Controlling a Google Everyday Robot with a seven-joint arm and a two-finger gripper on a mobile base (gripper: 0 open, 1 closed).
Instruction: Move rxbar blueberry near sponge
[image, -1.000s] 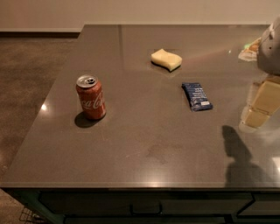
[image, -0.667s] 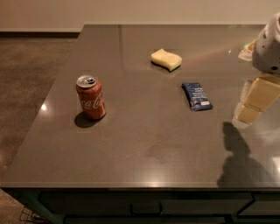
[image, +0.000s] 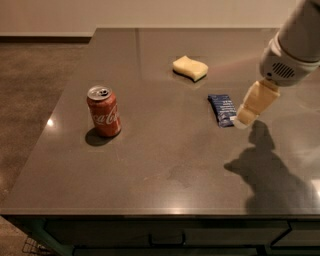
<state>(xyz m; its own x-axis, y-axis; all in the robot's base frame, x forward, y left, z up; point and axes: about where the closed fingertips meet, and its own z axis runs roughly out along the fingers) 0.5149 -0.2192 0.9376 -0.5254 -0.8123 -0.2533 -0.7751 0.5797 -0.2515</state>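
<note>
**Countertop contents, one camera view**

Camera view, items as they stand:

- Table (image: 150, 170): a dark grey, glossy countertop with a cabinet front below its near edge. Small highlights from the room lights show on its surface.
- rxbar blueberry (image: 223, 110): a dark blue wrapper with white print, lying flat on the right half of the top. Its long side runs roughly away from me, slightly angled.
- Sponge (image: 190, 68): a pale yellow, wavy-edged block lying flat, farther back than the bar and a little to its left. A clear strip of bare counter lies between the two; they are not touching.
- Coca-Cola can (image: 104, 111): red, upright, tab end up, on the left half of the top. It stands well apart from both the bar and the sponge.
- Gripper (image: 244, 119): cream-coloured, slanting down and to the left from a white and grey arm housing (image: 290, 55) that enters at the upper right. Its tip sits just beside the near right end of the bar. From where I stand I cannot tell whether it touches the wrapper, nor whether it is parted or closed together. It holds nothing that I can see.
- Shadow (image: 270, 175): the arm's dark shape on the counter, nearer to me than the gripper.
</note>
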